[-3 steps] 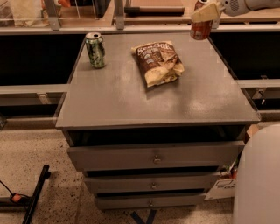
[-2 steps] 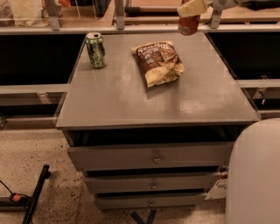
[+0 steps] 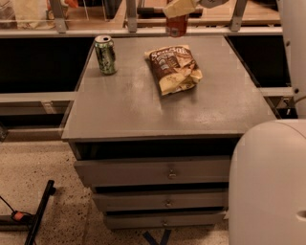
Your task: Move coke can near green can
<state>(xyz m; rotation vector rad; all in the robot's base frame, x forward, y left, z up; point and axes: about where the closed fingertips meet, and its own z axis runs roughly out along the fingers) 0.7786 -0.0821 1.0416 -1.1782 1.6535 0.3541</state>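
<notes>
Since the earlier frame the pincer point(image 3: 178, 11) has carried the coke can point(image 3: 177, 26) leftward along the far edge of the bench point(image 3: 143, 110). It started beyond the far right corner and is now roughly over the middle of that edge. The can hangs upright in the air, clear of the bench top. Its upper part is covered by the pale fingers point(image 3: 173, 9), which appear to be clamped around it, though the grip itself is partly cut off at the top of the view.

The green can point(image 3: 105, 54) stands upright near the far left corner, just inside the left edge and well apart from the coke can. To the right of the green can, and nearer the middle of the bench, a brown crisp bag point(image 3: 174, 68) lies flat and crumpled, close to the far edge. Three drawers point(image 3: 167, 173) sit below the near edge. The robot's white body point(image 3: 270, 186) fills the space off the near right corner.
</notes>
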